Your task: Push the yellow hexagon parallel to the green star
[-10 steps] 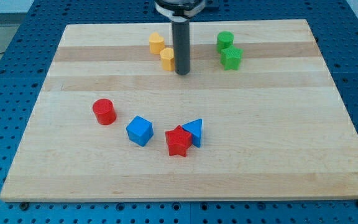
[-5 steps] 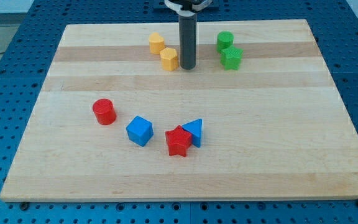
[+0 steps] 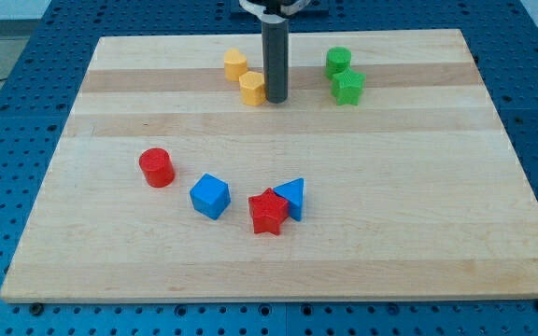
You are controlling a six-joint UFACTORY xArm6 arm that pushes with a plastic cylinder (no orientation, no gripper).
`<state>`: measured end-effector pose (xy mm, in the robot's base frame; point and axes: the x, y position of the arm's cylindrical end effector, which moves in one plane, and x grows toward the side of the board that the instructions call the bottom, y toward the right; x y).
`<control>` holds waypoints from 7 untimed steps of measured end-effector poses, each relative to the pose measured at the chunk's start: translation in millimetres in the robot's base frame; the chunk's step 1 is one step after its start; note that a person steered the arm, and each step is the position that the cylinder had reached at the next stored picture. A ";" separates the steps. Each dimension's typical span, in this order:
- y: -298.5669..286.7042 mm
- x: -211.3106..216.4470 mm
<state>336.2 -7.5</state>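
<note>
Near your board's top edge, my tip sits touching the yellow hexagon on its right; green star well right. No pincer: bare rod.

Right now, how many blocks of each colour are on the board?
Yellow: 2, the yellow hexagon and another yellow block.
Green: 2, the green star and a green cylinder.
Red: 2, a red cylinder and a red star.
Blue: 2, a blue cube and a blue triangle.
Total: 8.
</note>
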 end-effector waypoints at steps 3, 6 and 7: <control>-0.3 0.0; -17.4 -9.6; -19.0 -10.2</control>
